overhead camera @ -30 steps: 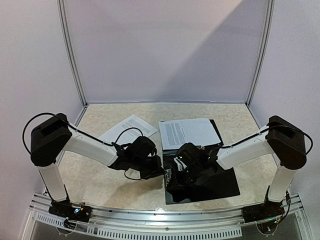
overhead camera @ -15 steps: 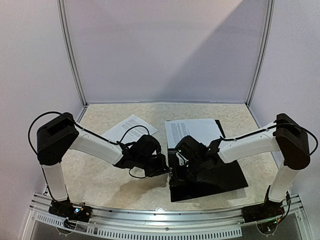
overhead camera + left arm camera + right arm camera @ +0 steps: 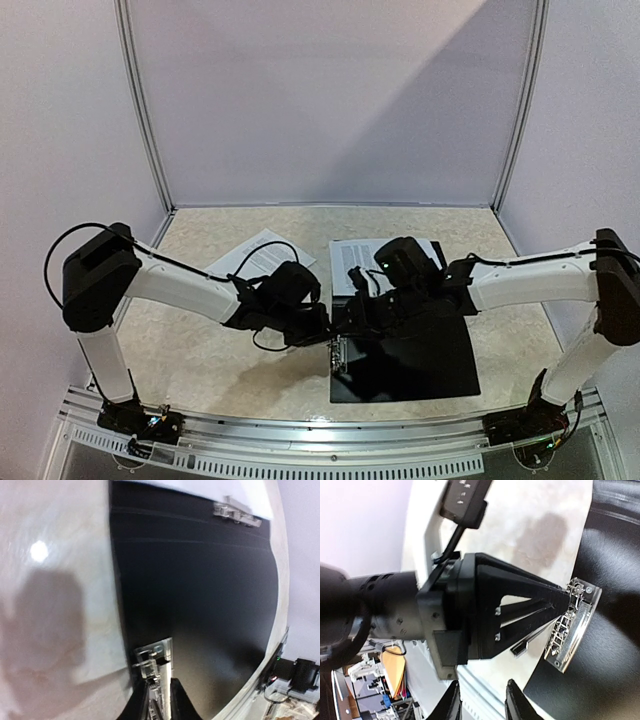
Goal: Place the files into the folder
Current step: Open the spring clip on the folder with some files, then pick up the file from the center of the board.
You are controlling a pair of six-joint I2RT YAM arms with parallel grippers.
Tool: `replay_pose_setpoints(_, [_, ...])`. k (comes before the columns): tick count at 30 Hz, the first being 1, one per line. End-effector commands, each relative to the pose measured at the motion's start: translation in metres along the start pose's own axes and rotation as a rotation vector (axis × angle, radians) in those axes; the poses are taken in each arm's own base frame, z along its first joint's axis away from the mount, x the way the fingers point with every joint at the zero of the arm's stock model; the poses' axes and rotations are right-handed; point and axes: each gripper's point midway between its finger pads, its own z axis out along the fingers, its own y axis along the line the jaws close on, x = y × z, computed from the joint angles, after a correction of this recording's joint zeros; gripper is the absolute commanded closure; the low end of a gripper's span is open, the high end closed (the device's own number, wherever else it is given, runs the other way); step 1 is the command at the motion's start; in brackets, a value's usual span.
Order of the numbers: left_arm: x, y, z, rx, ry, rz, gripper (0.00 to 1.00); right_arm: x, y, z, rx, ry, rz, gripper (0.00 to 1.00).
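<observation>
Folder (image 3: 410, 355): lies flat on the table (image 3: 190, 350), inner face up, lower centre of the overhead view. Its bottom edge runs close to the front rail (image 3: 300, 440).

Files (image 3: 348, 268): one printed sheet lies over the folder's upper edge, centre of frame, partly hidden by the right arm. In the left wrist view it is a white strip along the top of the picture. A second sheet (image 3: 245, 258) lies on the bare table at upper left, apart from the folder and behind the left arm.

Left claw (image 3: 157, 700): at the folder's left edge, with its fingertips either side of the metal clip (image 3: 154, 657) and only a narrow gap between them. The right wrist view shows the tips tapering onto that clip. I cannot tell whether it is pinching the clip or has let go.

Right claw (image 3: 482, 700): released, fingers apart with nothing between them. In the overhead view it hangs over the folder's upper left corner, just beside the left claw.

Another clip (image 3: 237, 512) sits near the folder's top edge, just under the sheet.

Room: there is bare table left of the folder beneath the left arm, and more toward the back wall (image 3: 330, 100). A narrower strip runs to the right of the folder. Both claws crowd together at the folder's left edge.
</observation>
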Motion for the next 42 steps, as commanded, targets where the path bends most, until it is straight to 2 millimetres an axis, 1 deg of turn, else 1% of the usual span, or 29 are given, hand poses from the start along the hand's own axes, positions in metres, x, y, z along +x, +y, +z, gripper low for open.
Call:
replay_pose_setpoints(1, [-0.026, -0.042, -0.027, 0.031, -0.061, 0.201, 0.79, -0.017, -0.001, -0.043, -0.002, -0.076, -0.068, 0.67])
replay_pose_setpoints(2, [-0.03, -0.05, -0.031, 0.038, -0.065, 0.244, 0.77, -0.019, -0.014, -0.05, 0.046, -0.093, -0.084, 0.66])
replay_pose_setpoints(3, [-0.035, -0.056, -0.034, 0.033, -0.077, 0.285, 0.76, -0.021, -0.023, -0.061, 0.086, -0.12, -0.094, 0.64])
replay_pose_setpoints(4, [-0.043, -0.061, -0.039, 0.013, -0.101, 0.333, 0.75, -0.021, -0.033, -0.066, 0.123, -0.13, -0.117, 0.63])
replay_pose_setpoints(6, [-0.048, -0.056, -0.047, -0.043, -0.118, 0.415, 0.75, -0.019, -0.048, -0.077, 0.168, -0.147, -0.136, 0.62])
replay_pose_setpoints(8, [-0.045, -0.051, -0.057, -0.063, -0.121, 0.5, 0.75, -0.015, -0.056, -0.087, 0.195, -0.167, -0.165, 0.61])
replay_pose_setpoints(9, [-0.038, -0.052, -0.061, -0.045, -0.118, 0.557, 0.75, -0.013, -0.06, -0.089, 0.204, -0.17, -0.179, 0.6])
replay_pose_setpoints(12, [-0.006, -0.059, -0.07, 0.026, -0.062, 0.714, 0.75, -0.005, -0.071, -0.096, 0.219, -0.188, -0.214, 0.6])
replay_pose_setpoints(13, [0.004, -0.057, -0.07, 0.023, -0.029, 0.752, 0.75, -0.004, -0.074, -0.098, 0.228, -0.195, -0.222, 0.6])
replay_pose_setpoints(15, [0.025, -0.047, -0.066, -0.022, 0.052, 0.828, 0.74, -0.003, -0.076, -0.102, 0.237, -0.21, -0.248, 0.6])
replay_pose_setpoints(16, [0.033, -0.038, -0.065, -0.069, 0.085, 0.871, 0.74, -0.002, -0.079, -0.103, 0.247, -0.209, -0.262, 0.59])
replay_pose_setpoints(17, [0.037, -0.031, -0.063, -0.121, 0.095, 0.9, 0.74, -0.002, -0.082, -0.104, 0.262, -0.209, -0.278, 0.58])
replay_pose_setpoints(20, [0.04, -0.016, -0.059, -0.218, 0.095, 0.943, 0.73, 0.003, -0.097, -0.101, 0.306, -0.189, -0.298, 0.58])
replay_pose_setpoints(24, [0.042, -0.01, -0.051, -0.256, 0.12, 0.964, 0.7, 0.019, -0.115, -0.086, 0.307, -0.121, -0.285, 0.58])
replay_pose_setpoints(28, [0.046, -0.011, -0.043, -0.247, 0.163, 0.982, 0.69, 0.033, -0.128, -0.074, 0.277, -0.078, -0.244, 0.59])
replay_pose_setpoints(30, [0.044, -0.009, -0.039, -0.275, 0.169, 0.992, 0.69, 0.039, -0.131, -0.071, 0.261, -0.07, -0.226, 0.59])
replay_pose_setpoints(31, [0.039, -0.008, -0.038, -0.3, 0.163, 0.995, 0.69, 0.04, -0.133, -0.07, 0.256, -0.069, -0.216, 0.59])
replay_pose_setpoints(33, [0.026, -0.005, -0.036, -0.356, 0.135, 0.996, 0.69, 0.043, -0.136, -0.068, 0.251, -0.067, -0.204, 0.59])
replay_pose_setpoints(35, [0.014, -0.007, -0.035, -0.365, 0.117, 0.979, 0.7, 0.046, -0.139, -0.067, 0.249, -0.066, -0.194, 0.59])
replay_pose_setpoints(37, [-0.002, -0.006, -0.035, -0.389, 0.1, 0.963, 0.7, 0.048, -0.143, -0.068, 0.256, -0.061, -0.189, 0.59])
replay_pose_setpoints(42, [-0.051, 0.01, -0.034, -0.48, 0.064, 0.94, 0.7, 0.053, -0.148, -0.071, 0.271, -0.061, -0.182, 0.59])
